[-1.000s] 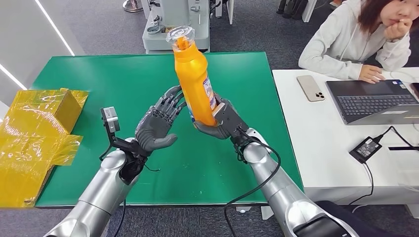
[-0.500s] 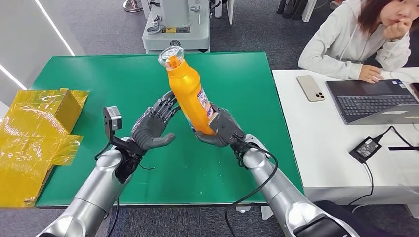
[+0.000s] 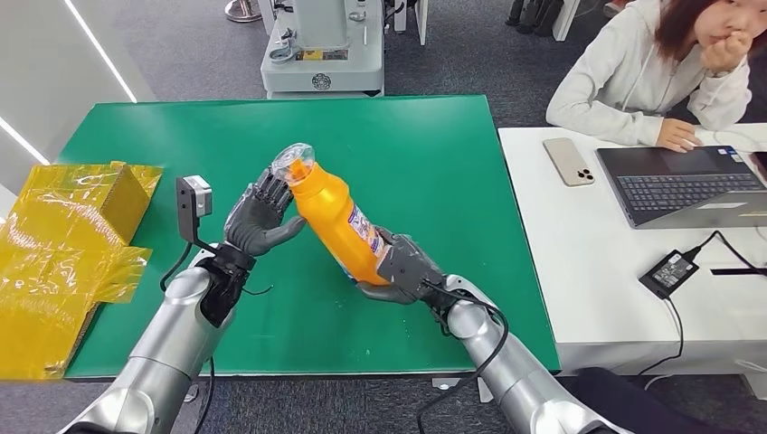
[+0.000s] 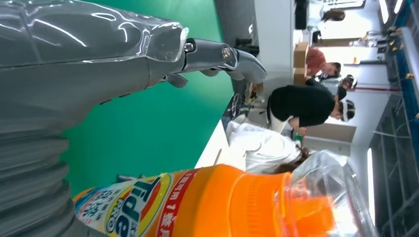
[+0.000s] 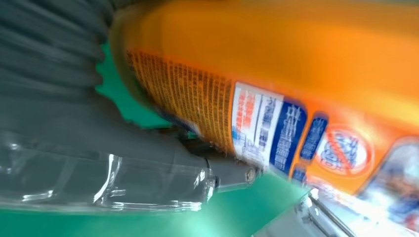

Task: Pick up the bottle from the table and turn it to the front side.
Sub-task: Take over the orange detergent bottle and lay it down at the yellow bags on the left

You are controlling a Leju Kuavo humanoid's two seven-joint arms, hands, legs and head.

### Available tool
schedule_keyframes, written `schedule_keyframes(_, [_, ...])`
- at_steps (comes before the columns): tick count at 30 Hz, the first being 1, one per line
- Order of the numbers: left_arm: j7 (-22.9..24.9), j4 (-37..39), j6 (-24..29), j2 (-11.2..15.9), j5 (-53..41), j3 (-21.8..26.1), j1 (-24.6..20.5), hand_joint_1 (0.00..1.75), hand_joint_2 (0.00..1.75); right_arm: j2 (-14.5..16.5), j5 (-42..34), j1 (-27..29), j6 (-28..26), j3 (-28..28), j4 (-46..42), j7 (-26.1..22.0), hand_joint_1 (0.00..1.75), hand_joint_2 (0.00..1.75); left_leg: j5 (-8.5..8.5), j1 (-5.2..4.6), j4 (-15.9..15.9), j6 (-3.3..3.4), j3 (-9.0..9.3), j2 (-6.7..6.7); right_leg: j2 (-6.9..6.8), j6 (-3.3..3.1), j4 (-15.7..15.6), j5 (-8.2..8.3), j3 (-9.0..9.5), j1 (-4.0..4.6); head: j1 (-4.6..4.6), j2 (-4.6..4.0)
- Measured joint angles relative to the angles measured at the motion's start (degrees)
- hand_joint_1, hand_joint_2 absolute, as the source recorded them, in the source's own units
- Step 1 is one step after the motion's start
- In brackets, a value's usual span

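Across the middle of the head view lies one green table (image 3: pixel 434 154), with one white table (image 3: pixel 597 280) just beside it on the right. At the left edge sits one heap of yellow wrapped packaging (image 3: pixel 63 244). One person in a pale hooded top (image 3: pixel 633 81) sits at the white table behind one open laptop (image 3: pixel 687 185), with one phone (image 3: pixel 568 161) and one black power adapter (image 3: pixel 669 273) lying nearby. One grey machine base (image 3: pixel 321 54) stands beyond the green table's far edge.

Above the green table, one orange bottle (image 3: pixel 336 221) is held off the surface, tilted with its clear cap (image 3: pixel 293 165) leaning toward the robot's left side. The right hand (image 3: pixel 398 268) grips the bottle's lower end, fingers wrapped around it; the right wrist view, blurred, shows the printed back label (image 5: pixel 267 128) facing that camera. The left hand (image 3: pixel 258 220) is raised beside the bottle's neck with fingers spread and holding nothing; whether its fingertips touch the cap I cannot tell. The left wrist view shows the front label (image 4: pixel 133 202) and the cap (image 4: pixel 326 197) close by.
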Motion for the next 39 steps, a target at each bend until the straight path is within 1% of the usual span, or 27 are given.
schedule_keyframes(3, [0.78, 0.4, 0.01, -0.64, 0.11, 0.0, -0.66, 0.0, 1.75, -0.01, 0.09, -0.23, 1.11, 0.99, -0.45, 0.94, 1.75, 1.75, 0.0, 0.0, 0.01, 0.0, 0.0, 0.01, 0.01, 0.0, 0.0, 0.0, 0.0, 0.0, -0.01, 0.0])
schedule_keyframes(8, [2.89, 1.38, -3.27, -1.36, 2.63, 0.0, -1.19, 0.0, 1.75, -0.01, -0.14, -0.32, 1.25, 2.23, -0.84, 1.68, 1.75, 1.75, 0.0, 0.0, 0.01, 0.0, 0.0, 0.01, 0.01, 0.0, -0.01, 0.0, -0.01, 0.0, -0.01, 0.0])
schedule_keyframes(14, [3.0, 1.84, -6.11, -1.82, 4.04, -0.31, -1.26, 0.0, 1.75, -0.12, -0.32, -0.67, -0.09, 2.4, -0.44, 1.98, 1.75, 1.75, 0.0, 0.0, 0.01, 0.0, 0.0, 0.01, 0.01, 0.0, -0.01, 0.0, -0.01, 0.0, -0.01, 0.0])
schedule_keyframes(18, [2.84, 1.3, -6.43, -1.96, 4.3, -1.17, -1.25, 0.0, 1.75, -0.73, -0.96, -1.44, -1.19, 2.23, 0.73, 1.54, 1.75, 1.75, 0.0, 0.0, 0.02, 0.0, 0.0, 0.01, 0.01, 0.0, -0.01, 0.0, 0.0, 0.0, -0.01, 0.0])
schedule_keyframes(22, [1.7, 0.96, -5.96, -1.72, 4.58, -1.64, -1.17, 0.0, 1.75, -1.95, -2.08, -1.53, -1.69, 0.81, 1.25, 0.84, 1.75, 1.75, 0.0, -0.01, 0.04, 0.0, 0.0, -0.02, -0.01, 0.0, -0.01, 0.0, 0.01, -0.01, -0.01, 0.0])
schedule_keyframes(29, [-1.03, 0.43, -5.65, -0.69, 4.46, -1.64, -0.75, 0.0, 1.75, -3.98, -3.98, -1.47, -0.6, -3.63, 0.62, 0.63, 1.75, 1.75, 0.0, 0.0, 0.05, 0.0, -0.01, -0.01, -0.01, 0.0, -0.01, 0.0, 0.01, -0.01, -0.01, 0.0])
schedule_keyframes(33, [-0.92, -0.21, -6.21, -0.52, 3.98, -1.65, -0.44, 0.0, 1.75, -4.3, -2.94, -1.5, -0.36, -4.69, 0.6, 0.65, 1.75, 1.75, 0.0, 0.0, 0.04, 0.0, -0.01, -0.01, 0.0, 0.0, -0.01, 0.0, 0.0, -0.01, -0.01, 0.0])
schedule_keyframes(39, [-0.61, -0.31, -7.22, -0.88, 3.12, -1.85, -0.37, 0.0, 1.75, -3.99, -0.88, -1.76, -0.29, -4.76, 0.61, 0.84, 1.75, 1.75, 0.0, 0.0, 0.04, 0.0, -0.01, -0.01, -0.01, 0.0, 0.01, 0.0, 0.01, 0.0, -0.01, 0.0])
